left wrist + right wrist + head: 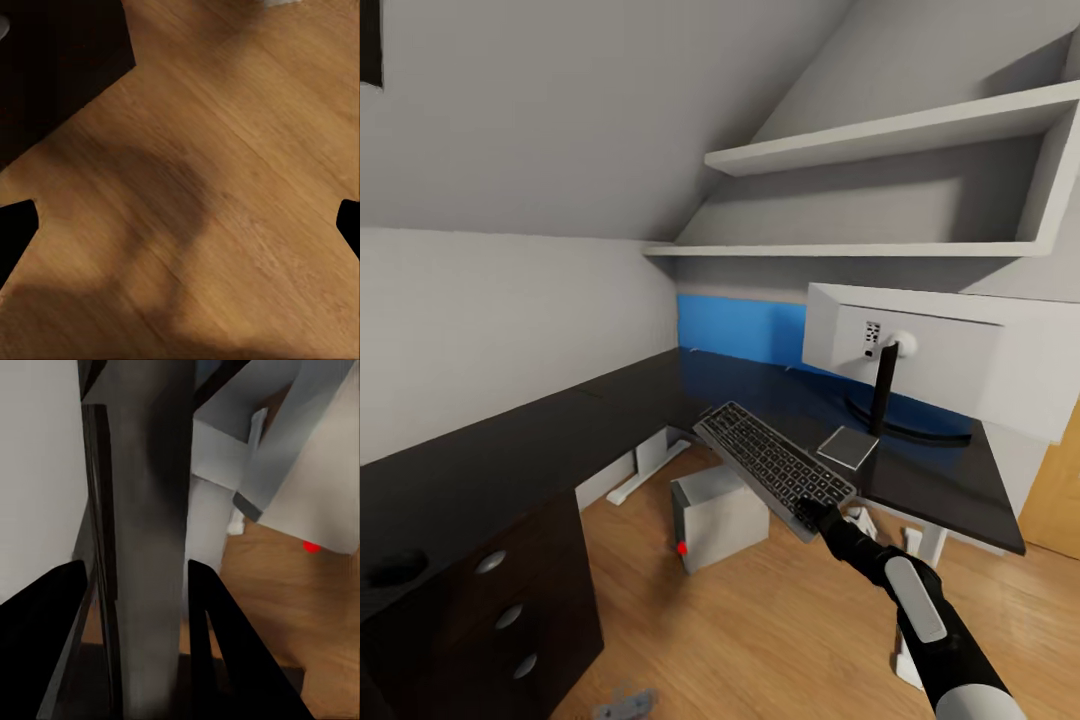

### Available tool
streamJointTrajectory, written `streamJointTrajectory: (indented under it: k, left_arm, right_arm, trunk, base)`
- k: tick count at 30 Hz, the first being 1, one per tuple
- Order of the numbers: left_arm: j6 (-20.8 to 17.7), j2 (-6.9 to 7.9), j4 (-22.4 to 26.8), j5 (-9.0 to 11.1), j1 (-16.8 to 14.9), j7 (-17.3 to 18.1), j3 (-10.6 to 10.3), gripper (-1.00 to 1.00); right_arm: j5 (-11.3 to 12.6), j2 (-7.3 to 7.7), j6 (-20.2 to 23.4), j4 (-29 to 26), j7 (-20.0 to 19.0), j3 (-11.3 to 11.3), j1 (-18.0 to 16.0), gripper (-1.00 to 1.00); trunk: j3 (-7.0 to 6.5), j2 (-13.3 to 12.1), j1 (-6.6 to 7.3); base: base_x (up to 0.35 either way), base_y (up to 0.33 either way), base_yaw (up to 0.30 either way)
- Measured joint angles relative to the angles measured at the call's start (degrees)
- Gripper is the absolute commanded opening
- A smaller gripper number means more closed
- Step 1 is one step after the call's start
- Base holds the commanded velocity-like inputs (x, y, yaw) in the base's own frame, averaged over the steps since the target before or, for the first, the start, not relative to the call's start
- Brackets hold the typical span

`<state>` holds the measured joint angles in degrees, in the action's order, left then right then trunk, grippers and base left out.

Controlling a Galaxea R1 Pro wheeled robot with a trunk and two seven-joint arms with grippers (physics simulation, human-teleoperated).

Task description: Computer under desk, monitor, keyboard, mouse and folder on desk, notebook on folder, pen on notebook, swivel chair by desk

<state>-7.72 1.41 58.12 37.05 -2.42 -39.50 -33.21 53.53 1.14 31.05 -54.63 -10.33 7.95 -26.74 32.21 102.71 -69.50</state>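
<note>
Desk black – keyboard dark grey – computer pale grey.

Two white wall shelves, stacked beneath the sloped ceiling. Blue wall panel behind the worktop's far corner. Small grey square pad lying flat on the worktop. Light wood door at the right edge.

Monitor cut off at right edge, screen side hidden. Small grey object at bottom edge cut off, can't ID. Keyboard blurred in right wrist view.
</note>
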Motion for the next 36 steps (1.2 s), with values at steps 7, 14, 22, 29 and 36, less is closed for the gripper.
streamJointTrajectory:
  k: [7, 14, 22, 29, 36]
  left_arm:
    - [12.4, 0.09, -10.6, -2.5, 0.0, 0.0, 0.0, 1.00]
    - [13.4, -0.07, -13.1, -3.5, 0.0, 0.0, -0.2, 1.00]
    - [13.6, -0.16, -14.7, -4.0, 0.0, 0.1, -1.8, 1.00]
    - [13.7, -0.17, -14.9, -4.0, 0.0, 0.1, -3.1, 1.00]
    - [13.7, -0.17, -16.4, -4.0, 0.0, 0.1, -3.2, 1.00]
  right_arm:
    - [-0.3, -1.33, -0.2, 0.0, 0.0, -5.7, 0.1, -1.00]
    - [-0.3, -2.58, -0.2, 0.1, 0.0, -10.9, 0.1, -1.00]
    - [-0.7, -4.06, -1.5, 0.4, 0.2, -13.1, 0.1, -1.00]
    - [-0.5, -4.01, -1.5, 0.4, -0.1, -14.9, 0.1, -1.00]
    - [-0.3, -3.98, -1.6, 0.6, -0.1, -14.9, 0.1, -1.00]
  trunk:
    - [-0.39, -0.4, 0.23]
    - [-0.50, -0.4, 0.23]
    - [-0.51, -0.4, 0.23]
    - [-0.46, -0.4, 0.23]
    - [-0.45, -0.4, 0.23]
  base:
    - [0.000, 0.000, 0.260]
    - [0.000, 0.000, 0.272]
    - [0.000, 0.000, 0.279]
    - [0.033, -0.082, 0.106]
    - [0.110, -0.128, 0.005]
